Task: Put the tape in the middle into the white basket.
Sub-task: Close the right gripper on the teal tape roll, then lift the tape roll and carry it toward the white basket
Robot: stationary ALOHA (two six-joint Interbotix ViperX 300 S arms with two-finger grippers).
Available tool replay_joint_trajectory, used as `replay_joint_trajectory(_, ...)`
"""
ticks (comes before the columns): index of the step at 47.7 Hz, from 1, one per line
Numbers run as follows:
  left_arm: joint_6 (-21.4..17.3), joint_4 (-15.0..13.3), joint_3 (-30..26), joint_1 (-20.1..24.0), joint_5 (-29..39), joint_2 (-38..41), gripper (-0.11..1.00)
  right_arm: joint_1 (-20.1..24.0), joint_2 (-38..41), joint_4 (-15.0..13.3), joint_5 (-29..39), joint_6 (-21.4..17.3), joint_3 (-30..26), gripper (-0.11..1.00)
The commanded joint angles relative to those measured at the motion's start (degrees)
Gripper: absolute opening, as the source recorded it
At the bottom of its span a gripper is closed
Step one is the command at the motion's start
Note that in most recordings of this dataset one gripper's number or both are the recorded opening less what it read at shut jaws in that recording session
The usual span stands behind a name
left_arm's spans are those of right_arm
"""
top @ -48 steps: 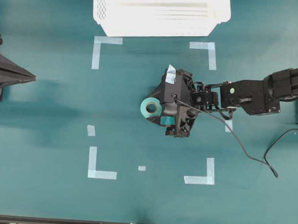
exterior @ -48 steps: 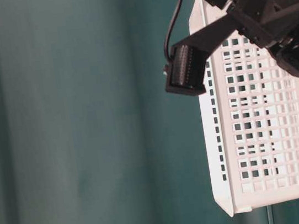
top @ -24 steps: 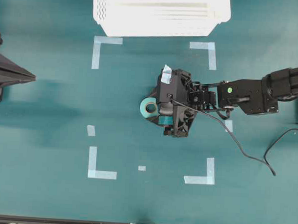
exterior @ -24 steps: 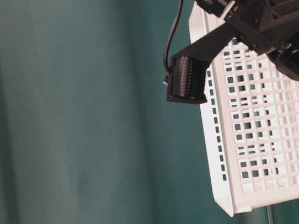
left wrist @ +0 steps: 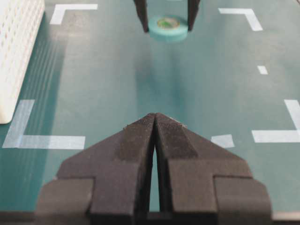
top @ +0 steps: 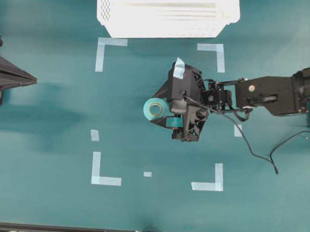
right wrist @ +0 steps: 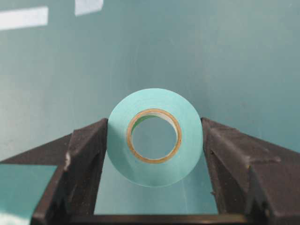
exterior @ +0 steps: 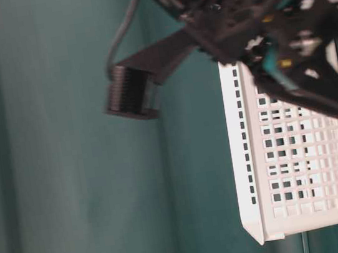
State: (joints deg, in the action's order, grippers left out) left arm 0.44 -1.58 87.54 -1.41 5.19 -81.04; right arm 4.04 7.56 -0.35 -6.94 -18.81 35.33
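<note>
Tape [right wrist: 154,136], unlabelled teal roll, clamped between right end effector [right wrist: 154,140] fingers [right wrist: 89,154]

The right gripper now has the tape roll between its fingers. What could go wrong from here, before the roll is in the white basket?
1. The right gripper holds the tape only by two spots on its round outer edge, so it may slip or swing while carried.
2. The white basket has tall slotted walls; a low carry could knock the roll against the rim.
3. The gripper's cable hangs loose beside the arm and might drag or snag.
</note>
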Motion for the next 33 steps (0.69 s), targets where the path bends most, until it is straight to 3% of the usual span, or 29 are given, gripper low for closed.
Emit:
replay_joint_trajectory(1,0.00,0.00,-0.70,0.09,-0.53,0.53,-0.11,0.35,-3.08,0.00,0.88,-0.09,-1.14,0.67)
replay_joint_trajectory(33,-0.09,0.00,-0.79,0.18,-0.53,0.53,-0.11,0.35,-13.01,0.00,4.57,-0.09,-1.23,0.67)
